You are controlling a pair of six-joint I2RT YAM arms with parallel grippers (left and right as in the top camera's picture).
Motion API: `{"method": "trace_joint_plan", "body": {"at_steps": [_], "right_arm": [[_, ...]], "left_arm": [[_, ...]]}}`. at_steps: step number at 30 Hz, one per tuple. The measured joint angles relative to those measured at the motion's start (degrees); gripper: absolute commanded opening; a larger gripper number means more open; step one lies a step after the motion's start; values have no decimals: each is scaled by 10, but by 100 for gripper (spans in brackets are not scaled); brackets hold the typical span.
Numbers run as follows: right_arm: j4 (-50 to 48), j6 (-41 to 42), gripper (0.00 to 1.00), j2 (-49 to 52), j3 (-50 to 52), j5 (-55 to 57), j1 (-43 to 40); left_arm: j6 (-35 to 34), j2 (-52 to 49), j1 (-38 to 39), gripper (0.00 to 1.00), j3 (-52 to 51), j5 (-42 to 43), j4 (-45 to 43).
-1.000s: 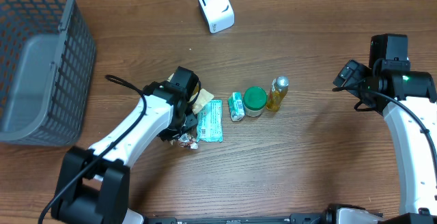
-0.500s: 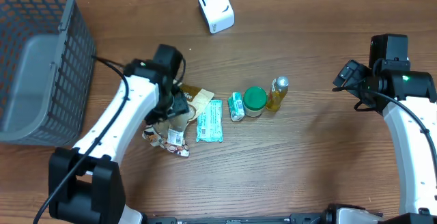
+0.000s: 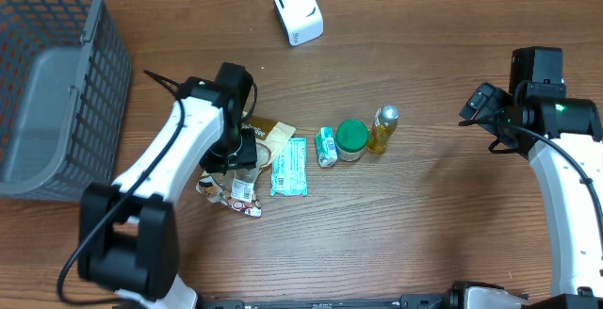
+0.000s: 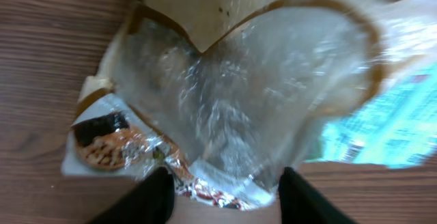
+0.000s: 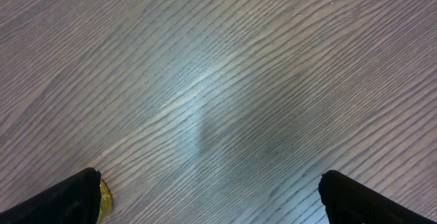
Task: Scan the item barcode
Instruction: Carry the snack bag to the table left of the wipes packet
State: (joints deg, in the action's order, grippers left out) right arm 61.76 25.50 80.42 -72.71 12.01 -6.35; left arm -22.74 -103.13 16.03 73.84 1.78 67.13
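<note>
A white barcode scanner (image 3: 298, 11) stands at the back of the table. A teal packet (image 3: 289, 166) and a crinkled snack packet (image 3: 231, 193) with a clear, brown-bordered window lie mid-table. My left gripper (image 3: 239, 151) hovers low over the snack packet (image 4: 252, 94), open, its dark fingers (image 4: 147, 200) apart astride the foil edge of the packet. The snack packet (image 4: 102, 142) lies to the left and the teal packet (image 4: 389, 121) to the right in the left wrist view. My right gripper (image 3: 476, 106) stands open far right over bare wood (image 5: 208, 197).
A small green packet (image 3: 326, 146), a green-lidded jar (image 3: 351, 139) and a yellow bottle (image 3: 382, 128) stand in a row right of the packets. A grey mesh basket (image 3: 57, 92) fills the far left. The bottle's edge (image 5: 104, 195) shows by my right gripper's left finger.
My left gripper swung left, opened and then settled back over the snack packet. The snack packet has shifted left. The right arm has not moved.
</note>
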Motion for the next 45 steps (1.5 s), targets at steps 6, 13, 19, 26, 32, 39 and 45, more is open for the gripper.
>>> {"method": "trace_joint_plan", "body": {"at_steps": [6,13,19,26,32,39,45], "right_arm": [[0,0,100,0,0,0,0],[0,0,100,0,0,0,0],[0,0,100,0,0,0,0],[0,0,100,0,0,0,0],[0,0,100,0,0,0,0],[0,0,100,0,0,0,0],[0,0,100,0,0,0,0]], "left_arm": [[22,-71,0,20,-3,5,2],[6,-77,-9,23,-2,4,-14],[-37,-76,-38,26,1,8,-66],[-51,-81,-78,34,24,9,-76],[-11,-91,-90,57,98,1,-15],[38,-91,-75,45,160,32,57],[65,-91,-20,41,153,54,72]]}}
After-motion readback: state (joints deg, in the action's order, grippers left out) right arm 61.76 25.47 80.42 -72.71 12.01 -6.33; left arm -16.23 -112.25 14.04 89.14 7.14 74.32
